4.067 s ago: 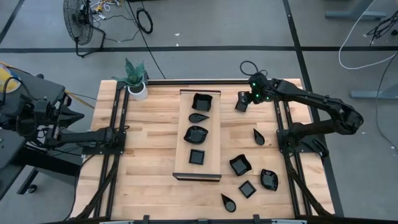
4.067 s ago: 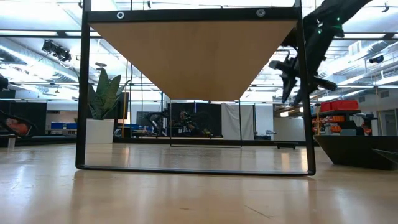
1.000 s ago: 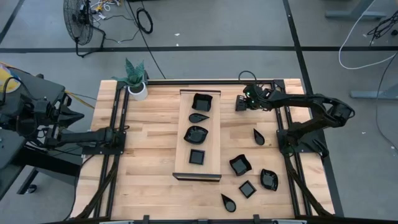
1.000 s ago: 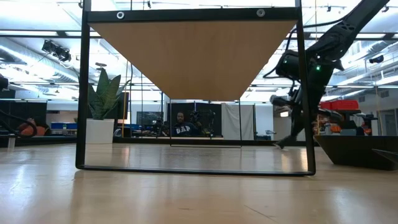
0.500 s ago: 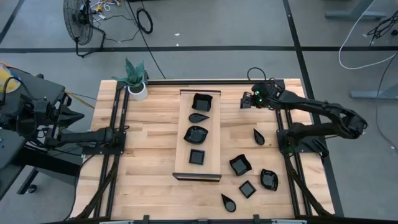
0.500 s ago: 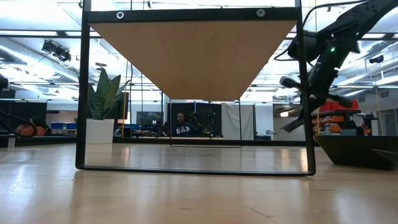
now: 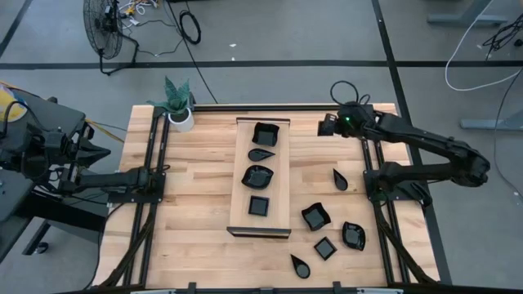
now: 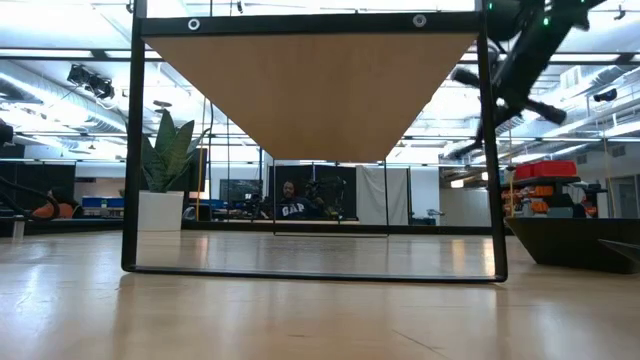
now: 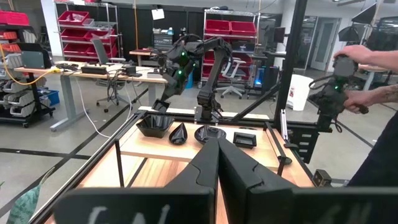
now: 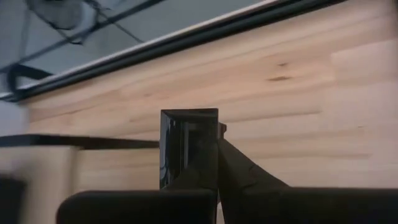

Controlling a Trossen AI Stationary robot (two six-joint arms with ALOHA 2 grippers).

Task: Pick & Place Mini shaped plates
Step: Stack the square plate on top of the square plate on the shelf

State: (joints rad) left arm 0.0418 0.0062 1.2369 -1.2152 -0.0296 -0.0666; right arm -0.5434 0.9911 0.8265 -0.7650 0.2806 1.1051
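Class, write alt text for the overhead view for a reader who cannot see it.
The right end effector holds a small glossy black square plate above the wooden table, near its far edge. Four black plates sit on the long pale wooden board; five lie loose beside it.

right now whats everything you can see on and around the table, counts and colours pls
board: one, pale wood, middle of the table
dishes on the board: four, glossy black, in a row
loose dishes: five, black, on the table's right side between board and right arm base
square dish: one, black, held on edge in the right gripper over the table's far right corner
plant: one, green in a white pot, far left corner
fan: one, black, on the floor beyond the table
person: one, seated in the room behind, low view
hands: two, holding a device, left wrist view
left gripper: shut, empty, at the table's left edge
right gripper: shut on the square dish
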